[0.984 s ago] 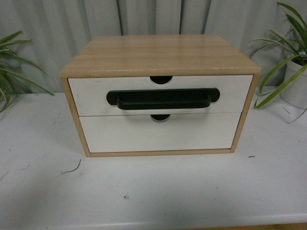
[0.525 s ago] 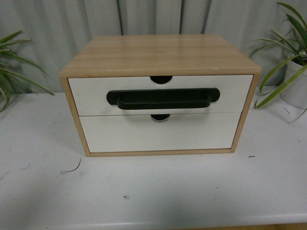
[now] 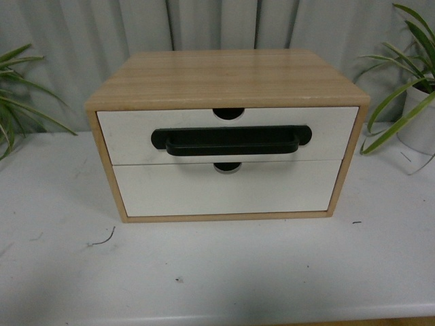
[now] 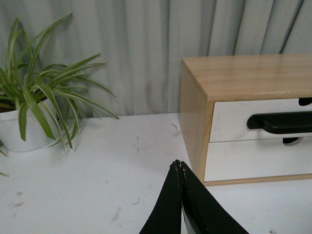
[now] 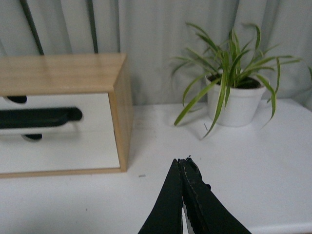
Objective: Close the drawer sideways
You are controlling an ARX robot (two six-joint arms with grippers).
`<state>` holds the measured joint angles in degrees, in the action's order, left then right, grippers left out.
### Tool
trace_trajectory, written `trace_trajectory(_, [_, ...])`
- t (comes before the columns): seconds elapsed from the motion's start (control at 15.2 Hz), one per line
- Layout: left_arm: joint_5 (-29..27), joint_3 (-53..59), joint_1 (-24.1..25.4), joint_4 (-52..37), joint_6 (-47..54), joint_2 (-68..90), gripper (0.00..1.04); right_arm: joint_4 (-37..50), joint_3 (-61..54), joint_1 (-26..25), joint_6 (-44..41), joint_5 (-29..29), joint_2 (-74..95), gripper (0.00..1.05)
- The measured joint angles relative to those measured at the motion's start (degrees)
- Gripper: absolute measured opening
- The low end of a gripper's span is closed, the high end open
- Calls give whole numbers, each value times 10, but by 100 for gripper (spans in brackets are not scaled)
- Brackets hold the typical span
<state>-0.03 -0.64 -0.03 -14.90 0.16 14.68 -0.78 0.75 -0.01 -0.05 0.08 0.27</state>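
A light wood cabinet [image 3: 224, 78] stands on the white table [image 3: 224, 272]. Its upper drawer [image 3: 126, 136] has a white front, a long black bar handle [image 3: 231, 140] and a semicircular notch in its top edge; it sits flush with the cabinet front. The plain white drawer front [image 3: 224, 190] lies below it. Neither arm shows in the front view. My left gripper [image 4: 178, 165] is shut and empty above the table, off the cabinet's left side [image 4: 192, 122]. My right gripper [image 5: 182, 161] is shut and empty above the table, off the cabinet's right side [image 5: 124, 117].
A potted plant in a white pot [image 5: 233, 105] stands right of the cabinet, also in the front view [image 3: 418, 122]. Another potted plant [image 4: 22, 129] stands left of it. A grey curtain [image 3: 217, 27] hangs behind. The table's front edge [image 3: 272, 318] is near.
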Motion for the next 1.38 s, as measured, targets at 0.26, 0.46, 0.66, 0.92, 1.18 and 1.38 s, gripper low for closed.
trace_trajectory(0.26, [0, 0, 0, 32, 0, -29, 2, 6, 0, 0, 0, -1, -1, 2])
trace_trajectory(0.46, [0, 0, 0, 68, 0, -58, 2, 5, 0, 0, 0, -1, -1, 2])
trace_trajectory(0.66, [1, 0, 0, 155, 0, -143, 2, 6, 0, 0, 0, -1, -1, 2])
trace_trajectory(0.92, [0, 0, 0, 151, -1, -143, 8, 6, 0, 0, 0, -1, -1, 3])
trace_trajectory(1.18, [0, 0, 0, 151, -1, -143, 57, 6, 0, 0, 0, -1, -1, 50])
trace_trajectory(1.38, [0, 0, 0, 151, -1, -143, 93, 6, 0, 0, 0, -1, -1, 87])
